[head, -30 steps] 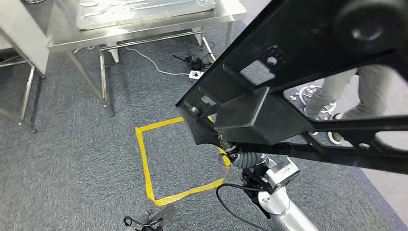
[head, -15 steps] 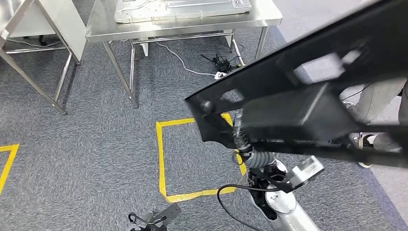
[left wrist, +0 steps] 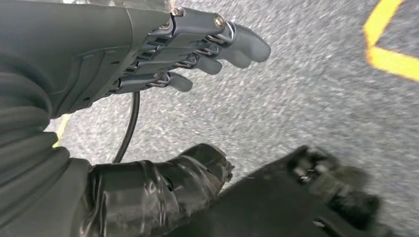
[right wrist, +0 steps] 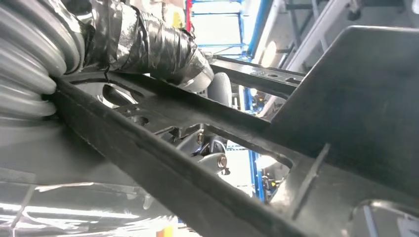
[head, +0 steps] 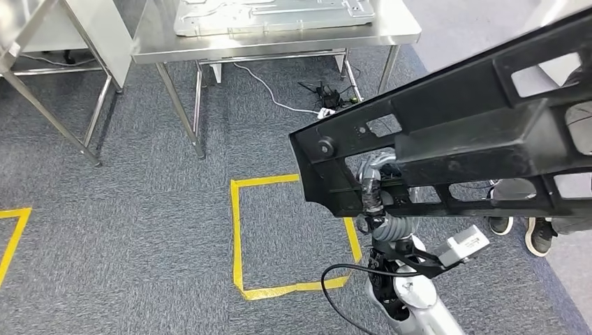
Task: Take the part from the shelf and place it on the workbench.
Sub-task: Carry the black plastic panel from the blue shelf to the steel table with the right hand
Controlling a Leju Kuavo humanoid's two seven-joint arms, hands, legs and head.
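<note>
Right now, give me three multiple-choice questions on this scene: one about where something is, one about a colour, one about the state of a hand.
1. Where does the grey metal panel lie?
A. on the carpet
B. on the steel workbench
C. inside the tape square

2. What colour is the tape square on the carpet?
A. yellow
B. red
C. white

3. What is the right hand doing?
A. hanging with nothing in it
B. resting on the workbench
C. holding the black frame part

Answers:
1. B: the head view shows the panel flat on the steel workbench top.
2. A: the tape lines on the grey carpet are yellow.
3. C: the taped hand is closed around a bar of the black frame part, which is lifted above the floor.
</note>
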